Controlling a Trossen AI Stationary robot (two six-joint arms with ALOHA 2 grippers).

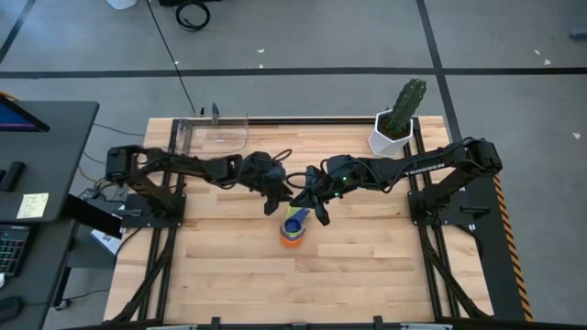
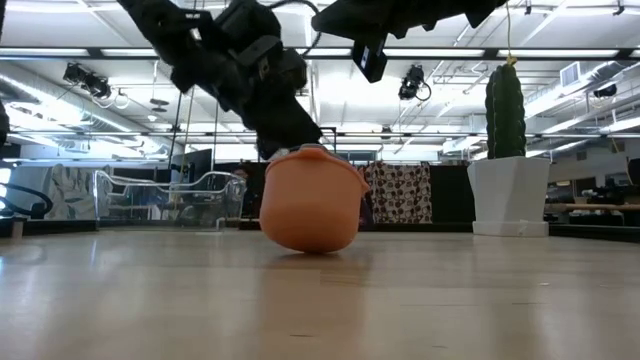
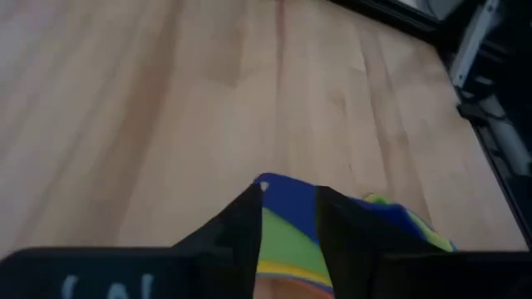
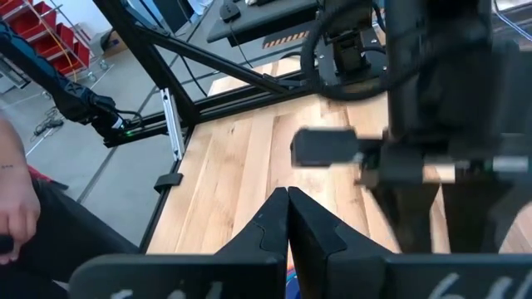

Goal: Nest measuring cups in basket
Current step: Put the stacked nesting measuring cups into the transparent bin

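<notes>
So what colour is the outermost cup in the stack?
Orange; the outermost cup shows best in the low view, under the left gripper.

Left hand (image 3: 287, 241) is over the nested cups (image 3: 287, 237).

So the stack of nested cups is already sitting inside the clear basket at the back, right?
No. In the high view the stack of nested cups sits on the bare table mid-table, under the left gripper; the clear basket stands apart at the back.
</notes>
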